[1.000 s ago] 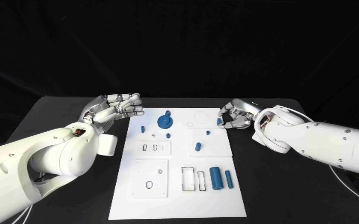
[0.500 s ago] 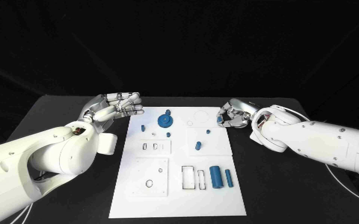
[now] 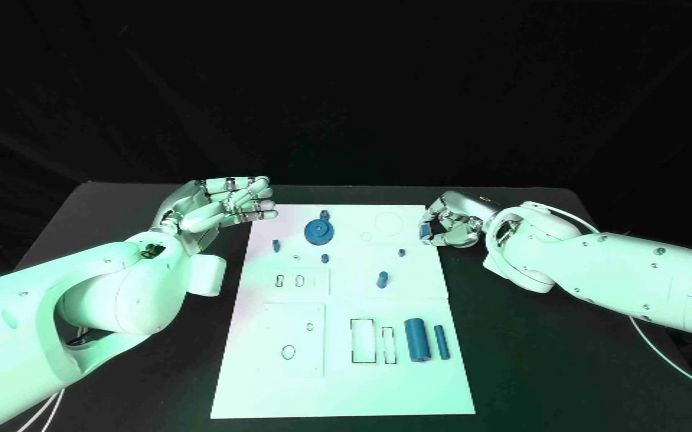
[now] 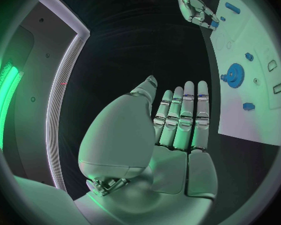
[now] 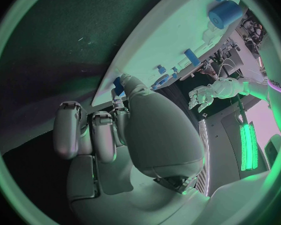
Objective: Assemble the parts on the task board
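Observation:
The white task board [image 3: 346, 382] lies in the middle of the black table. A blue gear [image 3: 319, 232] stands near its far end, with small blue pieces [image 3: 382, 279] scattered below it. A blue cylinder [image 3: 417, 340] and a thin blue bar [image 3: 440, 342] lie at the near right. My right hand [image 3: 450, 222] hovers at the board's far right edge, fingers curled, pinching a small blue part [image 5: 117, 86] at the thumb tip. My left hand [image 3: 224, 202] is raised beside the board's far left corner, fingers straight and together, holding nothing.
Raised white blocks with slots and holes [image 3: 290, 340] sit on the board's left and middle. Bare black table [image 3: 562, 372] lies on both sides of the board. A dark backdrop stands behind the table.
My right hand has barely moved, still pinching the small blue part. The left hand has barely moved.

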`<state>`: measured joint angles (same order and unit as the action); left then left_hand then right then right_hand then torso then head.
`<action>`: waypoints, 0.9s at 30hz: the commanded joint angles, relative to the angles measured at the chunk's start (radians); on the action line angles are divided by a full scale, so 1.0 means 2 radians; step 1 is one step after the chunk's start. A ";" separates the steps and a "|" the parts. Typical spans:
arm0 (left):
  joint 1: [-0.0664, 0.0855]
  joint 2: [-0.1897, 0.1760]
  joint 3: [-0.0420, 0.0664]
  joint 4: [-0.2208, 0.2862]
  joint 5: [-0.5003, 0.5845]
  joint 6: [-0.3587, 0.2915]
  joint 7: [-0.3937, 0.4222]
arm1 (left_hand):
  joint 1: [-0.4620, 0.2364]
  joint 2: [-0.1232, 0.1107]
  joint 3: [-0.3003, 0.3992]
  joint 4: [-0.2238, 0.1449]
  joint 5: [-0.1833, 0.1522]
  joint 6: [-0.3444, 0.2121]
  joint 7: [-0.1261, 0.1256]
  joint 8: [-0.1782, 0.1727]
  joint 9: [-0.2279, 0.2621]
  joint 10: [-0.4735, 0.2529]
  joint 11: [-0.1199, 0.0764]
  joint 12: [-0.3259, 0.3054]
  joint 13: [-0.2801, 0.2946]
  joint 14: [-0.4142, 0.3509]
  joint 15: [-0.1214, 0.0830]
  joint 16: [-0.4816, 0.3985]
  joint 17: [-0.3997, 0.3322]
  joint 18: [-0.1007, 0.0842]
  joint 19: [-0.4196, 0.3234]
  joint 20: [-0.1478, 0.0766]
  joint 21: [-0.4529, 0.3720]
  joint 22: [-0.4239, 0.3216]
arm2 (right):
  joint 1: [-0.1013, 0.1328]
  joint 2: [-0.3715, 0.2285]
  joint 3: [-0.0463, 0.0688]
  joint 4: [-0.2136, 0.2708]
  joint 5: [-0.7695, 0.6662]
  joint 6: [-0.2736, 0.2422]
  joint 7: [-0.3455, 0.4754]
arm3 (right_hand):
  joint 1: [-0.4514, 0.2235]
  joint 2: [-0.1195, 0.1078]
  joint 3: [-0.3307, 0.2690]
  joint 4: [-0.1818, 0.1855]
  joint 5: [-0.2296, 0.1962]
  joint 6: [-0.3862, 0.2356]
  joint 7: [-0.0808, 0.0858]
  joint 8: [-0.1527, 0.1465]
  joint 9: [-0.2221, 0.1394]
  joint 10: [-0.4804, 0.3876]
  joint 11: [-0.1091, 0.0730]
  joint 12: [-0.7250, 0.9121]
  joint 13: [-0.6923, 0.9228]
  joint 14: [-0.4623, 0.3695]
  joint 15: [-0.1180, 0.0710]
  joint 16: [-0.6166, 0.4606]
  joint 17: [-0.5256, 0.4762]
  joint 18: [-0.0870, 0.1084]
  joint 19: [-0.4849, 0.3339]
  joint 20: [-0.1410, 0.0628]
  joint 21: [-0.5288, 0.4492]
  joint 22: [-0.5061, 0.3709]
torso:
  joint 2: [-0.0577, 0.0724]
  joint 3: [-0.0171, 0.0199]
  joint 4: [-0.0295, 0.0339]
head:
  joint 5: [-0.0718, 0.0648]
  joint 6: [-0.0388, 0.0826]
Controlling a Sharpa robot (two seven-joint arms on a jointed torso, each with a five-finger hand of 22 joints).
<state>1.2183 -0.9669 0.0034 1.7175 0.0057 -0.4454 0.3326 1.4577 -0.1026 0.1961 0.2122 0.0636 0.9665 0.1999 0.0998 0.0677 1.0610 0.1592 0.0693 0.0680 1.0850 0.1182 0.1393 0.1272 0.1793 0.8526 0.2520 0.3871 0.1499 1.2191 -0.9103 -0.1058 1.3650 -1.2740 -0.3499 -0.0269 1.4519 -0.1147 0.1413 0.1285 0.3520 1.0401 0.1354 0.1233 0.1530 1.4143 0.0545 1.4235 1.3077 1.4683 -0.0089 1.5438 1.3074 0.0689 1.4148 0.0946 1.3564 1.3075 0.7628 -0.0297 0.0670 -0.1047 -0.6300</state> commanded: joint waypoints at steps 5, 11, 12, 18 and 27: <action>0.001 0.001 0.000 0.001 -0.003 0.007 0.002 | 0.003 0.000 -0.001 -0.003 -0.002 0.000 0.002 -0.003 -0.001 0.002 0.000 0.000 0.000 0.002 0.002 -0.003 0.001 0.002 0.004 -0.001 0.003 -0.001 | 0.000 0.001 0.000 0.001 -0.011 0.008 -0.005 | -0.005 -0.006 0.006 0.001 -0.003 0.005 0.000 -0.001 -0.001 0.002 -0.001 0.000 0.037 0.042 -0.004 0.000 0.094 -0.004 0.001 -0.001 0.002 0.028 | 0.000 0.0000 -0.0001 | 0.000 0.000; 0.001 0.001 0.000 0.000 -0.003 0.007 0.001 | 0.003 0.000 -0.001 -0.003 -0.002 0.000 0.002 -0.003 -0.001 0.002 0.000 0.000 0.000 0.002 0.002 -0.003 0.001 0.002 0.004 -0.001 0.003 -0.001 | 0.000 0.001 0.000 0.002 -0.001 -0.005 -0.006 | -0.018 -0.004 0.011 0.007 0.001 0.011 -0.002 0.002 0.000 0.006 -0.003 0.002 0.040 0.043 -0.005 0.001 0.096 -0.005 0.002 -0.002 0.003 0.030 | 0.000 0.0000 0.0002 | 0.000 0.000; 0.001 0.001 0.000 0.000 -0.003 0.007 0.001 | 0.003 0.000 -0.001 -0.003 -0.002 0.000 0.002 -0.003 -0.001 0.002 0.000 0.000 0.000 0.002 0.002 -0.003 0.001 0.002 0.004 -0.001 0.003 -0.001 | 0.000 0.001 0.000 0.002 0.001 -0.008 -0.007 | -0.019 -0.003 0.012 0.008 0.004 0.013 -0.003 0.002 0.000 0.007 -0.003 0.003 0.041 0.043 -0.005 0.001 0.097 -0.005 0.003 -0.002 0.004 0.031 | 0.000 0.0000 0.0002 | 0.000 0.000; 0.001 0.001 0.000 0.000 -0.003 0.007 0.001 | 0.003 0.000 -0.001 -0.003 -0.002 0.000 0.002 -0.003 -0.001 0.002 0.000 0.000 0.000 0.002 0.002 -0.003 0.001 0.002 0.004 -0.001 0.003 -0.001 | 0.000 0.001 0.000 0.003 0.012 -0.022 -0.010 | -0.019 0.002 0.022 0.007 0.010 0.019 -0.006 0.005 0.001 0.011 -0.006 0.007 0.046 0.044 -0.008 0.002 0.100 -0.006 0.005 -0.004 0.006 0.034 | 0.000 0.0001 0.0000 | 0.000 0.000; 0.001 0.002 0.000 -0.001 -0.003 0.008 0.000 | 0.003 0.001 0.000 -0.004 -0.002 0.000 0.002 -0.004 -0.001 0.002 0.000 -0.001 0.000 0.002 0.002 -0.003 0.001 0.002 0.004 -0.001 0.003 -0.001 | 0.000 0.002 0.000 0.013 0.028 -0.044 -0.017 | -0.013 0.018 0.049 0.000 0.011 0.031 -0.013 0.012 0.004 0.017 -0.012 0.011 0.052 0.045 -0.013 0.004 0.105 -0.007 0.009 -0.009 0.010 0.039 | 0.000 0.0000 0.0000 | 0.000 -0.001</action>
<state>1.2183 -0.9657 0.0034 1.7153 0.0055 -0.4454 0.3301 1.4577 -0.1026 0.1956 0.2118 0.0636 0.9665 0.1999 0.0958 0.0677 1.0610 0.1592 0.0694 0.0679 1.0850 0.1182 0.1393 0.1278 0.1793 0.8563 0.2483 0.3871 0.1499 1.2188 -0.9066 -0.1056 1.3850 -1.2393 -0.4038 -0.0491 1.4204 -0.0983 0.2359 0.1287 0.3672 1.0967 0.1107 0.1430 0.1559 1.4427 0.0330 1.4403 1.3073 1.4648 -0.0273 1.5478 1.3081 0.0689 1.4292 0.0802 1.3710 1.3080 0.7621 -0.0295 0.0670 -0.1044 -0.6314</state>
